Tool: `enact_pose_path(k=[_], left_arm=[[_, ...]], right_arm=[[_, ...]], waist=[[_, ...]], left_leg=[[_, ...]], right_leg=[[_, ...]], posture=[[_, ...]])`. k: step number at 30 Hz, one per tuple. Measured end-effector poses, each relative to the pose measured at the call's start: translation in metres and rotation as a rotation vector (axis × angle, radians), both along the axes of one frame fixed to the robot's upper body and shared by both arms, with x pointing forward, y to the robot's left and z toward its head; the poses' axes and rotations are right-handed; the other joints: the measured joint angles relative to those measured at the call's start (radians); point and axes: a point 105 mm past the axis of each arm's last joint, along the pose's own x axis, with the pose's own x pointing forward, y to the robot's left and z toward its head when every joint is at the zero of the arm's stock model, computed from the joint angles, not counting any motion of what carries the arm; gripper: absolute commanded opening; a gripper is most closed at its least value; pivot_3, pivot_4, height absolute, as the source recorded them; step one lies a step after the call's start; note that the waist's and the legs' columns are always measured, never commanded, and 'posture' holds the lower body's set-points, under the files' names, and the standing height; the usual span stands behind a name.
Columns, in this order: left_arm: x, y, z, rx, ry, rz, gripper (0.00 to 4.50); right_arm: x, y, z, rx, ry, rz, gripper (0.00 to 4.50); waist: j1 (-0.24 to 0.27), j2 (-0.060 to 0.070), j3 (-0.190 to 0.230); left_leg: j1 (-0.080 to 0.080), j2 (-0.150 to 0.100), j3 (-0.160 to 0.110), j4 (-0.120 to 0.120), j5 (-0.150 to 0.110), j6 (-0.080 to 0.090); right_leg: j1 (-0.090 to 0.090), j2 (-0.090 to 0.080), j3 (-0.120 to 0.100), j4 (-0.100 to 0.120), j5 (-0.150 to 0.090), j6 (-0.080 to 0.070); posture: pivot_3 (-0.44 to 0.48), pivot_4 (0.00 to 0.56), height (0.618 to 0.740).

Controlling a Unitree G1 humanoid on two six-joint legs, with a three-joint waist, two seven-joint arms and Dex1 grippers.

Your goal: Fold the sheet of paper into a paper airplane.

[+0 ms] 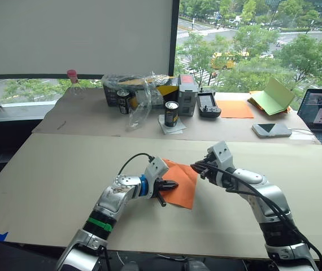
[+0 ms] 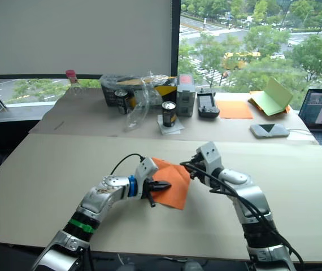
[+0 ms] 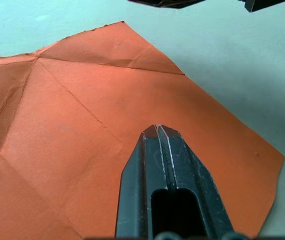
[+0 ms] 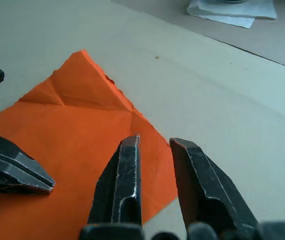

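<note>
1. Orange and thin, the sheet of paper (image 1: 182,183) lies flat and creased on the pale bench (image 1: 53,175), between the two arms near the front edge. Nothing in it reads as an airplane yet; I judge the folding to be at an early stage.

2. The left claw (image 1: 169,184) has its fingers pressed together, tips over the sheet's left part and seemingly pinning it. If that pressure is too light, the sheet could slide when the other arm works; too heavy, and dragging could tear it, since one edge already looks ragged.

3. The right claw (image 1: 195,167) stands with its fingers slightly spread at the sheet's right corner, gripping nothing that I can see. One finger sits over the paper and the other at or past its edge. Closing from here might pinch only air, or crumple the corner instead of lifting it cleanly.

4. Old crease lines cross the sheet in several directions. A fold started carelessly would probably follow a wrong crease and come out crooked.

5. The corner farthest from the robot curls up slightly, so a lifted flap might spring back unless it is pressed down firmly.

6. The two claws are near each other over the sheet; a hasty sweep could knock them together.
</note>
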Motion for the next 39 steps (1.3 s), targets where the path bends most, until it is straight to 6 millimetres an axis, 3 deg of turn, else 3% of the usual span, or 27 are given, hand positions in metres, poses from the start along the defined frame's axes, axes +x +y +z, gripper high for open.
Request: enact_pose_path(k=[2, 12, 20, 30, 39], left_arm=[[0.000, 0.000, 0.000, -0.001, 0.000, 0.000, 0.00], [-0.001, -0.002, 0.000, -0.007, 0.003, -0.001, 0.00], [-0.001, -0.001, 0.000, -0.005, 0.002, 0.001, 0.00], [-0.001, -0.001, 0.000, -0.006, -0.002, 0.005, 0.00], [-0.002, -0.001, 0.000, -0.007, -0.003, 0.004, 0.00]], right_arm=[[0.002, -0.006, -0.002, -0.016, 0.031, -0.027, 2.93], [0.009, 0.002, -0.024, 0.063, 0.191, -0.020, 2.93], [0.012, 0.003, -0.023, 0.107, 0.218, -0.017, 2.93], [-0.004, 0.019, -0.024, 0.170, 0.294, 0.086, 2.93], [-0.010, 0.022, -0.021, 0.222, 0.319, 0.097, 2.93]], waist=[[0.000, 0.000, 0.000], [0.007, 0.000, 0.000], [0.005, 0.000, 0.000], [0.004, 0.000, 0.000], [0.005, 0.000, 0.000]], left_leg=[[0.000, 0.000, 0.000, -0.001, 0.000, 0.000], [0.000, 0.000, 0.000, -0.002, 0.000, 0.000], [0.001, 0.000, 0.000, -0.002, 0.000, 0.000], [0.001, 0.000, 0.000, -0.003, 0.000, 0.000], [0.001, 0.000, 0.000, -0.004, 0.000, 0.000]], right_leg=[[0.000, 0.000, 0.000, 0.000, 0.000, 0.000], [0.000, 0.000, 0.000, -0.001, 0.000, 0.000], [0.000, 0.000, 0.000, 0.000, 0.000, 0.000], [0.000, 0.000, 0.000, -0.001, 0.000, 0.000], [0.000, 0.000, 0.000, -0.001, 0.000, 0.000]], posture=[[0.000, 0.150, 0.732], [0.000, 0.150, 0.732], [0.000, 0.150, 0.732], [0.000, 0.150, 0.732], [0.000, 0.150, 0.732]])
